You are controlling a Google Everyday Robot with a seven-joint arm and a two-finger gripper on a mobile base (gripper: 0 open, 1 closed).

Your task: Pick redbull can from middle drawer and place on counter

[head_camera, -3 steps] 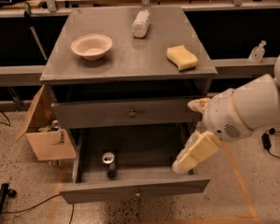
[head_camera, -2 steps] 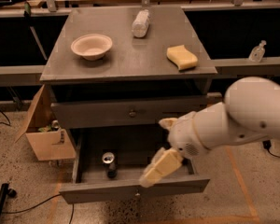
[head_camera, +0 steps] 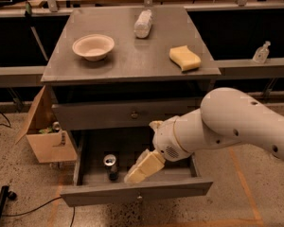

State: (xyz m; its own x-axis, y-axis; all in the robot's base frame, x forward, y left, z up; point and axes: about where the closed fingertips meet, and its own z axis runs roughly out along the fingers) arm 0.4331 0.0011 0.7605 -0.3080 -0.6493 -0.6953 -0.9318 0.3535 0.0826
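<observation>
The gripper (head_camera: 135,174) has swung further left over the open middle drawer (head_camera: 137,191). The redbull can (head_camera: 110,164) stands upright in the drawer's left half, at nine o'clock from the gripper, just beside it. The gripper is spread open.

- No writing, label, brand or number is readable anywhere, not even on the slim silver-topped redbull can (head_camera: 110,164).
- The cream two-finger gripper (head_camera: 134,174) hangs over the open grey metal middle drawer (head_camera: 137,192), beside the can.
</observation>
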